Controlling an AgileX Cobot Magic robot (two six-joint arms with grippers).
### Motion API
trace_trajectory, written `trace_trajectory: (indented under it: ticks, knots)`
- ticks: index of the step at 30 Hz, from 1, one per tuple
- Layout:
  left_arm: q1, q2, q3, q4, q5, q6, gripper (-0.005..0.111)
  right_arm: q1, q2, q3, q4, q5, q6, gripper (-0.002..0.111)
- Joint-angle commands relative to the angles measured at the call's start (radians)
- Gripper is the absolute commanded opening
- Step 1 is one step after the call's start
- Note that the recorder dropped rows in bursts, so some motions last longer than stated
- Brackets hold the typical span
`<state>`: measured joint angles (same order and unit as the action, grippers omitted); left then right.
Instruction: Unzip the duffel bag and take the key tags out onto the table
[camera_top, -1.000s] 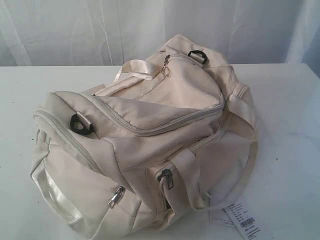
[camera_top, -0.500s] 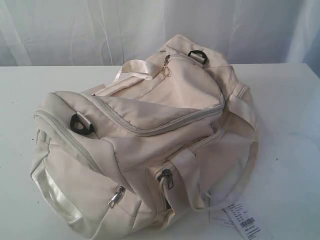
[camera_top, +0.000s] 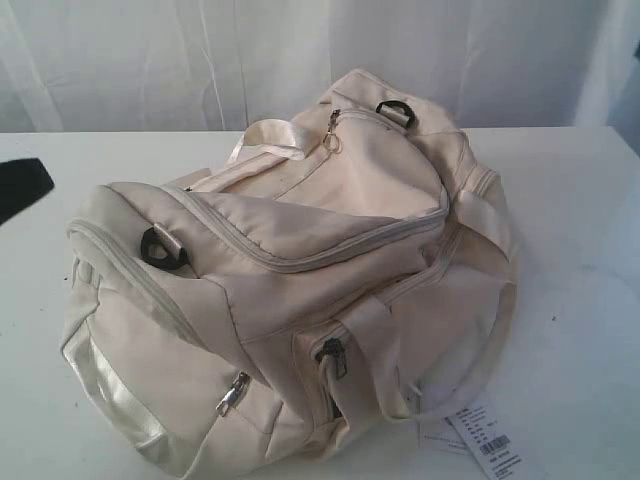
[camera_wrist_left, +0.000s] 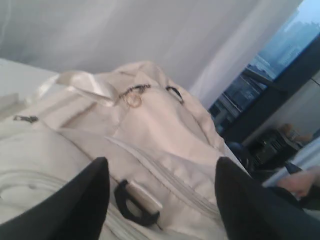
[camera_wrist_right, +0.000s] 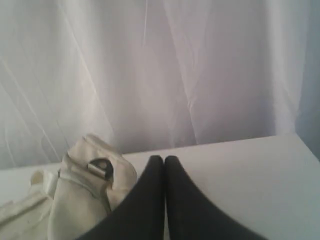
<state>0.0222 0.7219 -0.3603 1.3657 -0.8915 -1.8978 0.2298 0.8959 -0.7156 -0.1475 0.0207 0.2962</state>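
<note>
Both fingers of the left gripper stand spread wide, the duffel bag lying just beneath and ahead.

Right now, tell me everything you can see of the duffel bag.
The duffel bag is large, cream-white fabric, slumped and creased, lying on the white table. Shiny webbing handles drape over it; black D-rings sit at both ends. Its top zip looks closed; metal pulls hang on the side pockets. A white paper barcode tag lies at its near corner.
</note>
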Motion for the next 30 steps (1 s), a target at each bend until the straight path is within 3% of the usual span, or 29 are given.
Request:
trace_trajectory:
  ticks: [1, 8, 18, 22, 26, 30]
  knots:
    - [-0.004, 0.024, -0.010, 0.106, -0.094, -0.108, 0.067, 0.055, 0.101, -0.035, -0.006, -0.047, -0.103, 0.000]
    - [-0.004, 0.030, 0.000, 0.133, -0.110, -0.110, 0.067, 0.060, 0.138, -0.030, -0.002, -0.128, 0.181, 0.000]
    - [-0.006, 0.030, 0.000, 0.199, -0.114, -0.151, 0.067, 0.060, 0.151, -0.030, -0.002, -0.140, 0.179, 0.000]
    - [-0.007, 0.038, 0.001, 0.204, -0.105, -0.213, 0.067, 0.060, 0.216, -0.040, -0.089, -0.137, 0.056, 0.001]
    - [-0.007, 0.071, 0.001, 0.183, -0.110, -0.213, 0.067, 0.060, 0.331, -0.091, -0.143, -0.085, -0.013, 0.017]
    - [-0.007, 0.116, 0.003, 0.183, -0.110, -0.213, 0.067, 0.060, 0.448, -0.171, -0.146, -0.110, -0.068, 0.051]
